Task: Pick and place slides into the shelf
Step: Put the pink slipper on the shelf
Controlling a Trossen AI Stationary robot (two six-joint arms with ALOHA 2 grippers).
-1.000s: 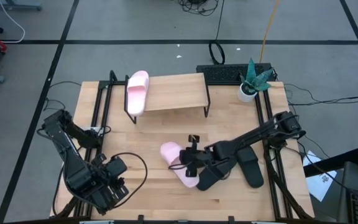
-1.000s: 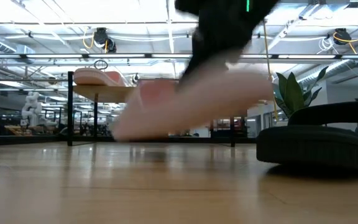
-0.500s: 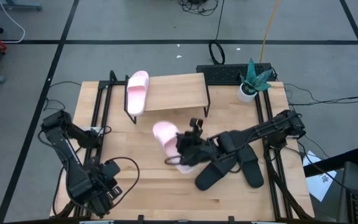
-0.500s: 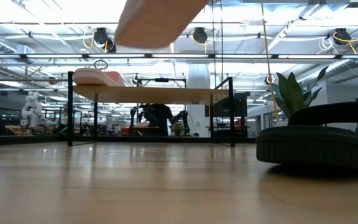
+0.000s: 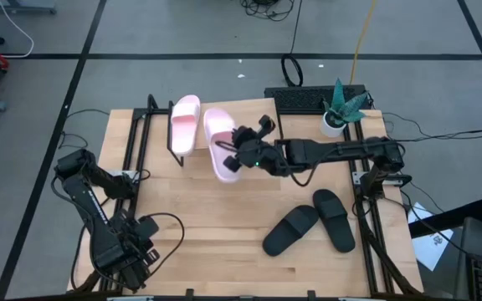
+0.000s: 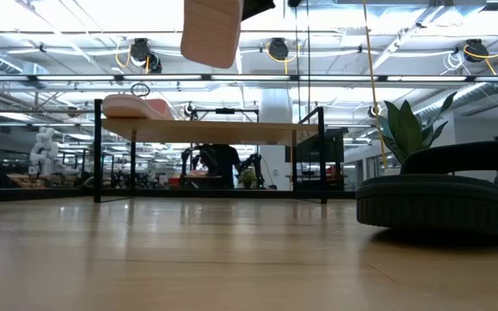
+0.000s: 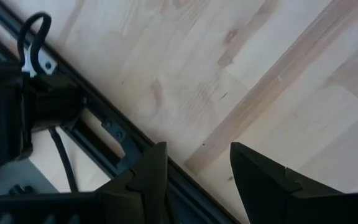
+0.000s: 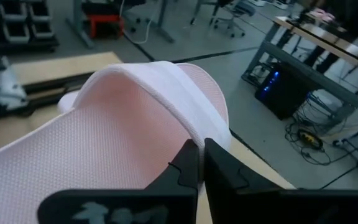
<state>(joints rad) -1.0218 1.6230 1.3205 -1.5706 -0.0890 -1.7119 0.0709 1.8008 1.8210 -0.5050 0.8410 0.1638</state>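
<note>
My right gripper (image 5: pixel 239 155) is shut on a pale pink slide (image 5: pixel 217 142) and holds it in the air above the shelf (image 5: pixel 249 121), close beside the other pink slide (image 5: pixel 184 124), which lies sole-down on the shelf's left end. In the low view the held slide (image 6: pixel 213 30) hangs well above the shelf top (image 6: pixel 232 130). Two black slides (image 5: pixel 291 230) (image 5: pixel 333 219) lie on the table's near right part. My left gripper (image 7: pixel 194 180) is open over the table's near left corner, touching nothing. My right gripper pinches the pink slide's wide strap (image 8: pixel 199 134) between its two fingers (image 8: pixel 188 171), at one side of the strap near where it meets the sole. The fingers come from the table's right. The slide is lifted clear, its length running from near to far.
A potted plant (image 5: pixel 340 109) stands at the far right corner and a keyboard (image 5: pixel 304 100) lies behind the shelf. Black rails (image 5: pixel 136 150) run along the table's left and right sides. Bare wood lies between the shelf and the black slides.
My right gripper has lifted the pink slide off the middle of the table and carried it up, toward the far edge and to the left, to above the shelf beside the first pink slide. The slide has turned from slanting to lengthwise near-to-far. My left arm drew back slightly toward the near left corner.
</note>
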